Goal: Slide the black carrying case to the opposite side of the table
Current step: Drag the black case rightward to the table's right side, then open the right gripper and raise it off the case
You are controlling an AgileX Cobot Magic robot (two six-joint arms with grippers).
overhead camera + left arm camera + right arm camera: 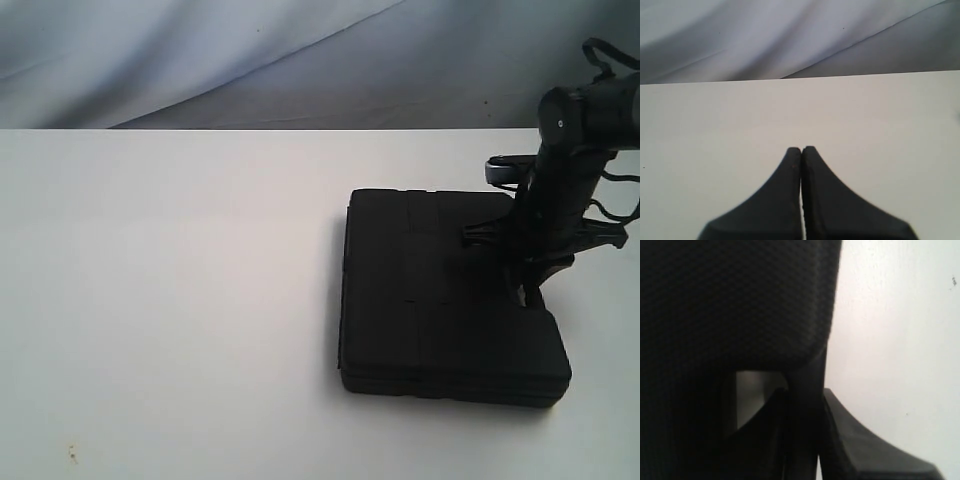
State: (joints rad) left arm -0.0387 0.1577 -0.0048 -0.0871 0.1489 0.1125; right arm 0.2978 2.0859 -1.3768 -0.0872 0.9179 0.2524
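Observation:
The black carrying case (440, 290) lies flat on the white table (180, 300), right of the middle. My right gripper (522, 288) comes down from the upper right onto the case's right edge. In the right wrist view the textured case (740, 305) fills most of the frame, and the right gripper (805, 395) is shut on a dark strip at the case's edge, probably its handle. My left gripper (801, 149) hangs over bare table (715, 125), shut with nothing in it. The exterior view does not show it.
A wrinkled grey-blue cloth (250, 60) hangs behind the table's far edge. White tabletop stretches to the left of the case. A tiny speck (71, 455) marks the near left corner. Bare table (890, 340) lies beside the case in the right wrist view.

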